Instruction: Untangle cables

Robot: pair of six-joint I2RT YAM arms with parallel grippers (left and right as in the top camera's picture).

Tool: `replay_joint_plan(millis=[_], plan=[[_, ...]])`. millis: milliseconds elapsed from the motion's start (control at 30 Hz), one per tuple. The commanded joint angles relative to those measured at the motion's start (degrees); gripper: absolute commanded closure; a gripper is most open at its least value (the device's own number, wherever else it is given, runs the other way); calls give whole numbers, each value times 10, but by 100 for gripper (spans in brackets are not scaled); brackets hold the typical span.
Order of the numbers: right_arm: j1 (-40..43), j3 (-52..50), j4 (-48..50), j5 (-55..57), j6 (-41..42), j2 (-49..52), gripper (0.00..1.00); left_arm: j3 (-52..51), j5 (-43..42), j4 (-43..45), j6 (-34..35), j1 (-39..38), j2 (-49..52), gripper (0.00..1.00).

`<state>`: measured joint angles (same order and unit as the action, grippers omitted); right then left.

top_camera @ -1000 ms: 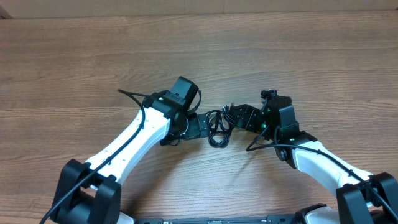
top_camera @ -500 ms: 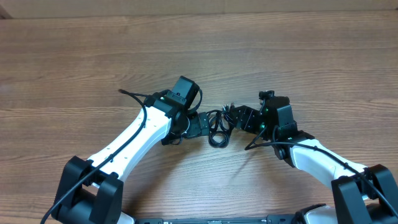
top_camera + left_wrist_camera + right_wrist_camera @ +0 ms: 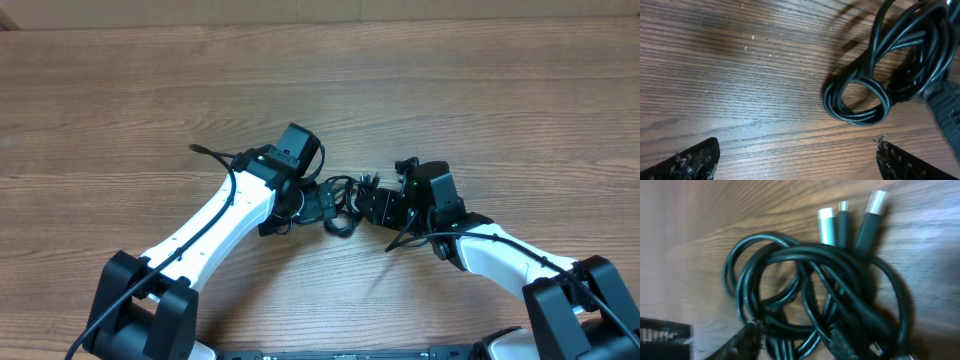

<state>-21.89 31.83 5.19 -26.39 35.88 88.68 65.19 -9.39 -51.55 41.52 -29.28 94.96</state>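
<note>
The cables (image 3: 345,193) lie bunched in a small black tangle near the middle of the wooden table (image 3: 150,90), between your two grippers. The table fills the overhead view. Your left arm (image 3: 210,230) reaches in from the lower left and your right arm (image 3: 500,260) from the lower right, so their ends almost meet over the bundle.

Your left gripper (image 3: 325,205) sits just beside the left edge of the tangle. From its wrist camera you see the left gripper (image 3: 797,160) with its jaws spread wide, one tip in each lower corner and only bare wood between them. The cables (image 3: 875,85) lie ahead of those tips and to the right, apart from them, as a loose coil of several strands with one small loop at its near end.

Your right gripper (image 3: 372,205) is on the right side of the bundle. In its wrist view the right gripper (image 3: 792,342) has its jaws drawn in fairly narrow, with a few strands of the cables (image 3: 810,290) passing between the two tips. The picture is blurred, so you cannot tell whether the strands are actually pinched.

Beyond the overlapping loops, three plug ends (image 3: 826,224) lie side by side on the wood, with silver-grey tips pointing away from the gripper.
</note>
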Motion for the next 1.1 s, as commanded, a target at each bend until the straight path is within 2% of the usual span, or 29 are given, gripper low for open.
replay_joint_plan(millis=[0, 300, 700, 833, 1000, 1033, 1067], plan=[[-3, 11, 2, -83, -1, 5, 62, 2, 0, -3, 5, -4, 5, 1], [-3, 11, -9, -157, 16, 5, 62, 2, 36, -5, 5, -3, 5, 0], [10, 12, 21, -72, 10, 1, 58, 2, 132, 15, -4, -3, 5, 1], [38, 12, 37, -71, -36, -11, 42, 2, 114, 30, -17, -4, 5, 0], [67, 12, 41, -19, -60, -12, 4, 2, 85, 56, -17, -4, 6, 1], [69, 12, 39, -5, -60, -12, 0, 2, 82, 59, -17, -4, 6, 1], [69, 12, 39, 5, -60, -12, 0, 2, 82, 60, -16, -4, 6, 0]])
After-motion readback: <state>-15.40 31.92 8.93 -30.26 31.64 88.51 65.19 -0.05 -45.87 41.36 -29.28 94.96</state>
